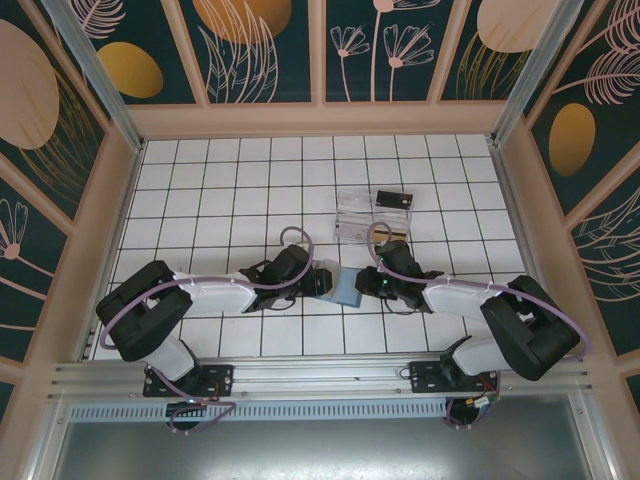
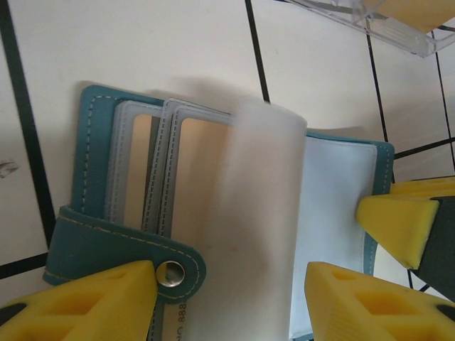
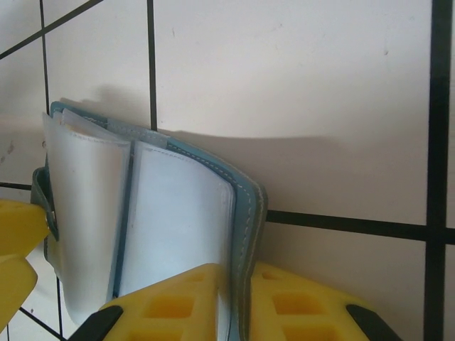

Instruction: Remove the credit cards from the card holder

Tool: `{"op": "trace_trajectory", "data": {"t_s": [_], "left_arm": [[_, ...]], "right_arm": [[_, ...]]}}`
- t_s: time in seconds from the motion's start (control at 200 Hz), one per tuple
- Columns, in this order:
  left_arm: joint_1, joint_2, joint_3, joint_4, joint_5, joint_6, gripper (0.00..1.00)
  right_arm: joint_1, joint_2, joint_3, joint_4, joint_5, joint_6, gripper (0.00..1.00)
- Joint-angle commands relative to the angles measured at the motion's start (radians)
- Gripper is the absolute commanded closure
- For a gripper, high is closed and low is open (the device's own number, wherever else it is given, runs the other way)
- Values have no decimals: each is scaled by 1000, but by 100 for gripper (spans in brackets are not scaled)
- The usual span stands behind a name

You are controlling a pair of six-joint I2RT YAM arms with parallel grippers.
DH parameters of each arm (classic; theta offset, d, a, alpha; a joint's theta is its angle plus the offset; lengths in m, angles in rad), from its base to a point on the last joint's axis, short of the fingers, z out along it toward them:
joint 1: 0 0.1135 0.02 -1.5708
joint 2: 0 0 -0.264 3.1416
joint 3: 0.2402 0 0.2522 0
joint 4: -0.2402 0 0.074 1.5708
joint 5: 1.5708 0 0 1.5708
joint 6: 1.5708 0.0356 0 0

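Left wrist cam has the card holder (image 2: pixel 106 121) lying open on the white tiled desk (image 2: pixel 142 42), taking up most of the middle of the frame. It's got a teal cover with pale stitching, and a strap with a metal snap (image 2: pixel 169 273) sits across the lower left corner. Inside is a stack of clear sleeves (image 2: pixel 263 213), one of them curled up and standing in the middle. Tan cards (image 2: pixel 202 177) show through the windows on the left. A card edge with some printed digits pokes out at the bottom, just beside the snap.

The left jaws are spread wide. One yellow finger (image 2: pixel 92 298) is at the lower left by the strap and the other is at the lower right, with the sleeves in the gap and nothing pinched.

Right wrist cam: the right jaws are clamped on the card holder (image 3: pixel 249 213) at its cover edge. The cover and a sleeve are sandwiched between the two yellow fingers (image 3: pixel 178 302) at the bottom of the frame.

Top cam puts the card holder (image 1: pixel 347 288) just below centre, right between the two arm tips. A clear plastic box (image 1: pixel 352 222) sits above it, apart from it. There's a small black card (image 1: pixel 393 200) at the box's upper right, touching or just beside it, can't tell which.
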Motion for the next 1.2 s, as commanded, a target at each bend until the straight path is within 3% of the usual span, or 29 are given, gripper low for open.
{"op": "trace_trajectory", "data": {"t_s": [0.0, 0.245, 0.335, 0.631, 0.861, 1.011, 1.196], "left_arm": [[1, 29, 16, 1, 53, 11, 40], [2, 41, 38, -4, 71, 21, 39], [2, 41, 39, -2, 73, 26, 23], [2, 39, 22, 53, 121, 22, 2], [1, 28, 12, 40, 97, 13, 1], [3, 2, 8, 16, 53, 12, 5], [2, 7, 3, 23, 53, 5, 10]], "right_arm": [[11, 16, 13, -16, 21, -14, 81], [13, 17, 11, -12, 20, -14, 81], [13, 16, 10, -12, 20, -16, 80], [12, 15, 6, -11, 21, -14, 79], [13, -18, 5, -39, 55, -12, 74], [12, -164, 2, -87, 142, -9, 72], [13, -221, 10, -5, -10, 15, 75]]}}
